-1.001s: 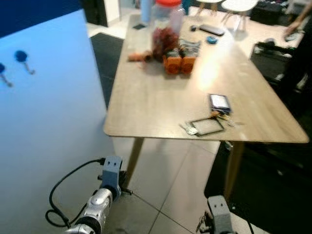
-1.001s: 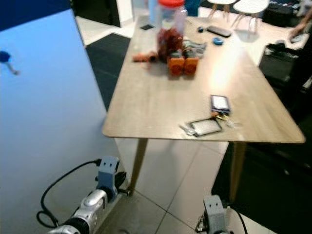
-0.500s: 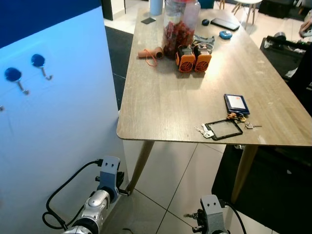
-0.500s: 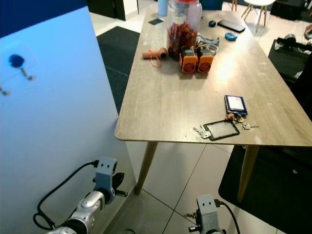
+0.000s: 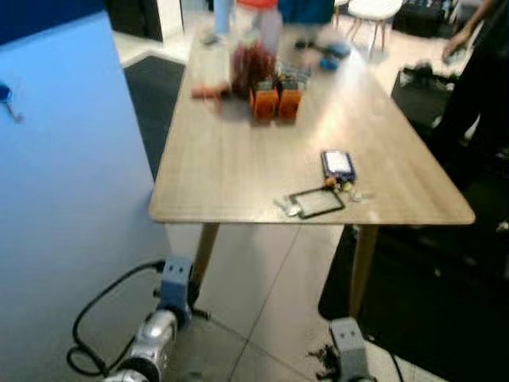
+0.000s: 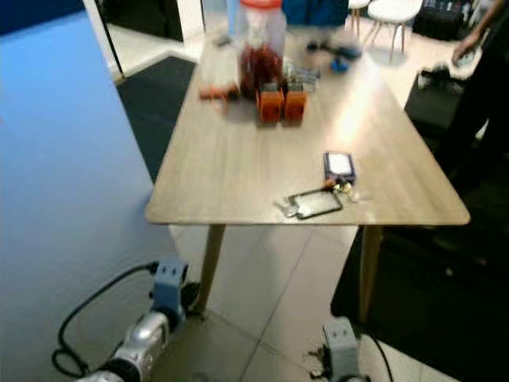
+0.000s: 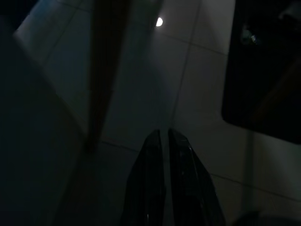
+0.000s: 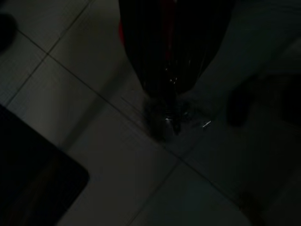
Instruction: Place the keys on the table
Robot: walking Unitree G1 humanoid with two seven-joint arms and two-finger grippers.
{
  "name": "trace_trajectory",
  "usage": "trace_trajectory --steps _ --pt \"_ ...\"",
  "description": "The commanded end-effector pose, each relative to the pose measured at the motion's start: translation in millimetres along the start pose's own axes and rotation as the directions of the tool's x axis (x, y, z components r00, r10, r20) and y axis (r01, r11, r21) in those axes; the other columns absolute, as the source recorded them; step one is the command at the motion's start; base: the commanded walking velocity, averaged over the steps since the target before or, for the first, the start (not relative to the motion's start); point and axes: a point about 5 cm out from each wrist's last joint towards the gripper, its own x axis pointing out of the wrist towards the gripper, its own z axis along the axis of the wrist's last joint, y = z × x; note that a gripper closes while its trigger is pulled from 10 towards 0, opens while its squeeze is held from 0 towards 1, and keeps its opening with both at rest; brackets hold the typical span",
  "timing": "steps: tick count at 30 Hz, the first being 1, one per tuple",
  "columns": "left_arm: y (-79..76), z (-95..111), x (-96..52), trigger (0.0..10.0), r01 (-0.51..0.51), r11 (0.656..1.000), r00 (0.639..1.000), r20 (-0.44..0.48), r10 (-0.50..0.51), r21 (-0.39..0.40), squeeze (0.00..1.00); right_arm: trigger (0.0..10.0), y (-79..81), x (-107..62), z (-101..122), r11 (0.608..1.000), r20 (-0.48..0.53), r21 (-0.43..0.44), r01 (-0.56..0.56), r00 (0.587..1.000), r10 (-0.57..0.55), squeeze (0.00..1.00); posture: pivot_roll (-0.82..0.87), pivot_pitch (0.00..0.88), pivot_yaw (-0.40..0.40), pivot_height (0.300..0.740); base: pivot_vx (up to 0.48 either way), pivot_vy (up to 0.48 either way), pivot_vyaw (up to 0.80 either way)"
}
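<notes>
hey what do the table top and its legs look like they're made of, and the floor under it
Table top: looks like light wood or wood-look laminate, matte, with faint grain streaks and a soft glare patch. Table legs: likely wood too, plain tan and tapered. Floor: pale tiles, probably ceramic, going by the straight grout lines and slight sheen. Blur leaves the exact finishes open.

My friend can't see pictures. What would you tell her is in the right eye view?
A long wooden table stands ahead on a tiled floor, with a key bunch and dark card holder near its front edge and a red-lidded jar at the far end. Both silver arms hang low, the right end effector dangling keys.
</notes>
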Motion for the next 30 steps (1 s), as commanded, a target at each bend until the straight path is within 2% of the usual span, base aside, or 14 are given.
trace_trajectory --steps 1,4,12,16,22,30 --pt "-0.1 -4.8 -1.7 10.0 0.002 1.000 1.000 -0.020 -0.002 0.006 0.00 10.0 -7.6 -1.4 -0.3 1.000 -0.003 -0.009 0.022 1.000 -0.022 0.00 0.02 0.035 -0.003 0.740 0.000 -0.442 0.00" --pt "-0.1 -4.4 -1.5 10.0 -0.004 1.000 1.000 -0.020 0.004 0.013 0.00 10.0 -8.0 -1.6 -0.9 1.000 -0.005 -0.009 0.025 1.000 -0.025 0.00 0.02 0.031 -0.002 0.740 0.000 -0.344 0.00" --pt "2.5 -3.4 -0.6 10.0 -0.027 1.000 0.999 -0.030 0.027 0.011 0.00 10.0 -14.0 -4.5 -6.8 0.997 -0.022 0.032 0.069 0.997 -0.068 0.00 0.02 0.028 0.009 0.740 0.000 0.000 0.00" --pt "3.2 -2.2 -0.3 10.0 -0.027 0.999 0.999 -0.027 0.028 0.026 0.00 10.0 -24.7 -9.6 -14.0 0.989 -0.035 0.076 0.130 0.991 -0.128 0.00 0.02 0.028 0.013 0.740 0.000 0.000 0.00" --pt "2.4 -1.6 0.1 10.0 -0.025 0.999 0.999 -0.027 0.026 0.042 0.00 10.0 -38.8 -16.2 -20.8 0.981 -0.049 0.090 0.174 0.984 -0.170 0.00 0.02 0.028 0.013 0.740 0.000 0.000 0.00" --pt "-1.0 -1.9 1.2 10.0 -0.020 0.998 0.999 -0.035 0.022 0.066 0.00 10.0 -45.7 -18.7 -21.8 0.977 -0.049 0.095 0.192 0.981 -0.188 0.00 0.01 0.031 0.013 0.740 0.000 0.000 0.00"
